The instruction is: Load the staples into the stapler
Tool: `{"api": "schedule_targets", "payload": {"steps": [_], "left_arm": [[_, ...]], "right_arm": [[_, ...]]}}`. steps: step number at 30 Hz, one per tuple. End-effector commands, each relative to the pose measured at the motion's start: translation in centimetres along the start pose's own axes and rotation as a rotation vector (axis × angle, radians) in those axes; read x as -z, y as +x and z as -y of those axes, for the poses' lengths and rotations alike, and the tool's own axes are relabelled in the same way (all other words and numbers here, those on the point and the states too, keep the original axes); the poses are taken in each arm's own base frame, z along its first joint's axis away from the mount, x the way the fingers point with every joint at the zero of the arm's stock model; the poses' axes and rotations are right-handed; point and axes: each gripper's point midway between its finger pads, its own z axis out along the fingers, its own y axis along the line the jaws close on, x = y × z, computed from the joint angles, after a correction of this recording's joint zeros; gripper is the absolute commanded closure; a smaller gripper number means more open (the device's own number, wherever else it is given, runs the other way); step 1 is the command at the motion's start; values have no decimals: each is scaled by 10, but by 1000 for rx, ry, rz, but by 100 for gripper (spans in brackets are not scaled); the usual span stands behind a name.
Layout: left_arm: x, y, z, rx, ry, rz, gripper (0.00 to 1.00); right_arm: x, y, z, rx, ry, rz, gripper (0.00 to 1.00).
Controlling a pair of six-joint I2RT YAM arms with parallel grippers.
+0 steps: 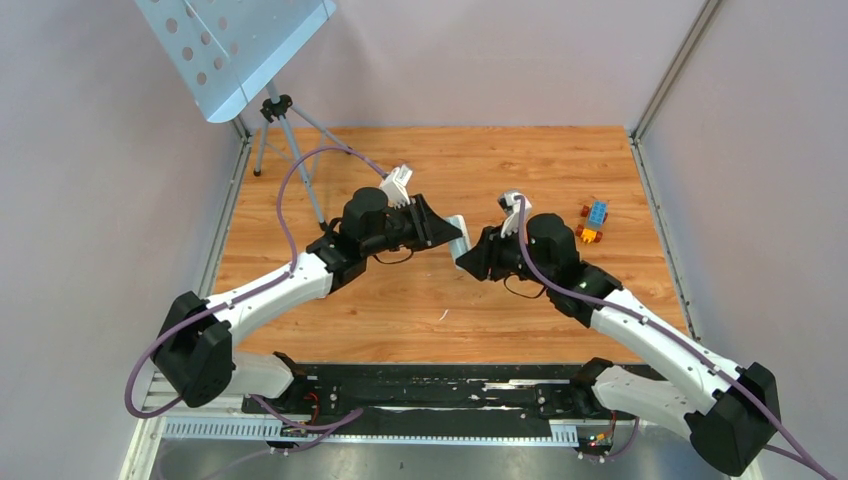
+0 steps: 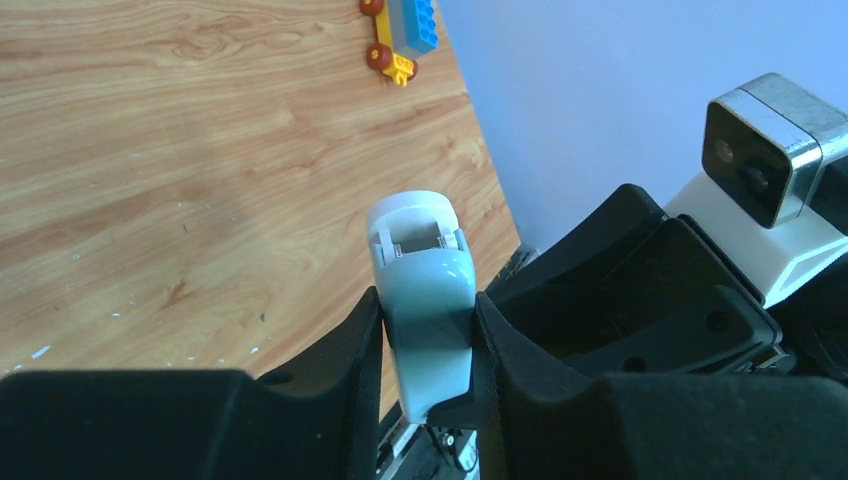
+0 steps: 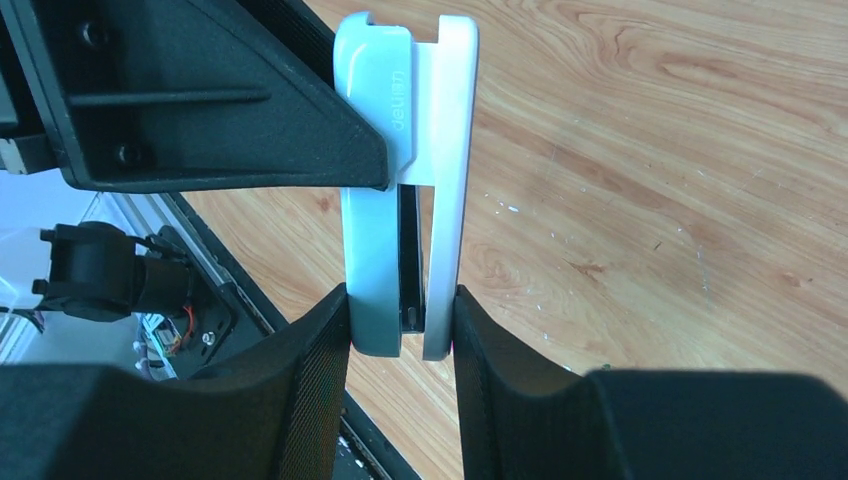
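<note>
The stapler (image 1: 459, 238), pale grey-blue on top with a white base, hangs above the middle of the wooden table between both arms. My left gripper (image 2: 428, 340) is shut on it, its black fingers pressing both sides of the blue top (image 2: 427, 290). My right gripper (image 3: 400, 325) is opening around the stapler (image 3: 400, 200), one finger on the blue top and the other on the white base. One left finger (image 3: 220, 110) shows in the right wrist view, clamped further along the body. In the top view the two grippers (image 1: 447, 232) (image 1: 470, 256) nearly touch. The staples are not in view.
A colourful toy-brick block (image 1: 594, 220) (image 2: 402, 30) lies on the table (image 1: 420, 300) at the far right. A tripod (image 1: 280, 125) carrying a perforated metal panel (image 1: 235, 45) stands at the back left. Grey walls close in the table on three sides.
</note>
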Motion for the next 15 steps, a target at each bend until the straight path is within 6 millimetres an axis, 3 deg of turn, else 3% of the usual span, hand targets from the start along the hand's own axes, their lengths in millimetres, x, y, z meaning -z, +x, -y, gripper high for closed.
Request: {"api": "schedule_targets", "payload": {"steps": [1, 7, 15], "left_arm": [[0, 2, 3, -66, 20, -11, 78], [1, 7, 2, -254, 63, -42, 99], [22, 30, 2, -596, 171, -164, 100]], "right_arm": [[2, -7, -13, 76, -68, 41, 56], [9, 10, -14, 183, -113, -57, 23], [40, -3, -19, 206, -252, -39, 25]]}}
